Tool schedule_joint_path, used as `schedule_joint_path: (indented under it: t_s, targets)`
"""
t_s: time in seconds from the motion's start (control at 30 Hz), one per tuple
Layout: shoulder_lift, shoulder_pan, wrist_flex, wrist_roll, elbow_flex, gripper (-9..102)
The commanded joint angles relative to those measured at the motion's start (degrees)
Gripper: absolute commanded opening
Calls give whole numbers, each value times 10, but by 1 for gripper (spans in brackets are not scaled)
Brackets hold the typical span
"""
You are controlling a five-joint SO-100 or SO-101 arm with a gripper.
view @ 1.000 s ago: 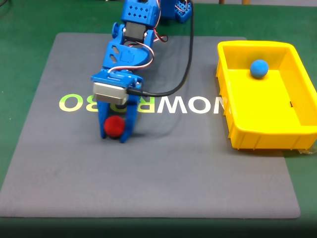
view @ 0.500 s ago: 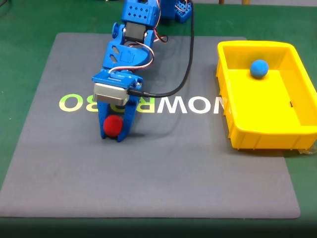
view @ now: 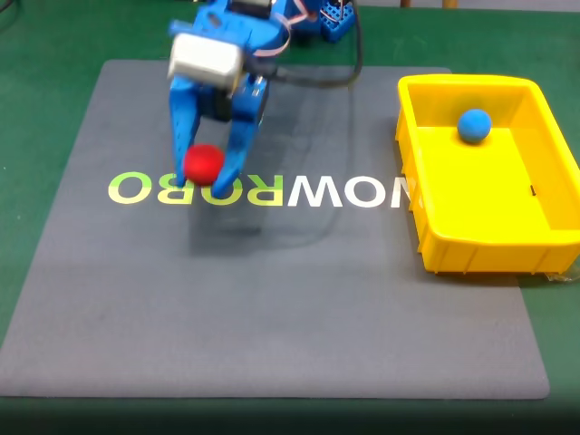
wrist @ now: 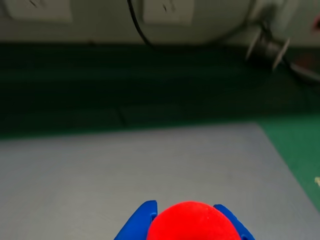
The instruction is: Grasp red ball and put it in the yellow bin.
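The red ball [view: 203, 164] hangs above the grey mat [view: 272, 308], clamped between the blue fingers of my gripper [view: 204, 178], which is shut on it over the mat's left half. In the wrist view the red ball [wrist: 189, 223] bulges at the bottom edge between the two blue fingertips [wrist: 141, 221]. The yellow bin [view: 426, 227] stands at the right edge of the mat, well to the right of the gripper, with a blue ball [view: 474, 125] lying in its far part.
The mat carries large "NOWROBO" lettering [view: 263, 190] across its middle. Green table surface [view: 36, 109] surrounds the mat. The arm's base [view: 326, 18] and a black cable [view: 349, 63] sit at the far edge. The wrist view shows a white wall [wrist: 100, 20] beyond the table.
The gripper has risen from the mat with the red ball held in it and drawn back toward the arm's base. The bin and blue ball have not moved.
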State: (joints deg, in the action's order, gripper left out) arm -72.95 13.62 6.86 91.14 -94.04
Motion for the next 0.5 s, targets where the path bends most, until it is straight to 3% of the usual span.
schedule_joint_path:
  t_s: [0.0,0.47]
  targets:
    - [-104,-30,2,-4,-22,0]
    - [-246,-195,2,-37,-139,0]
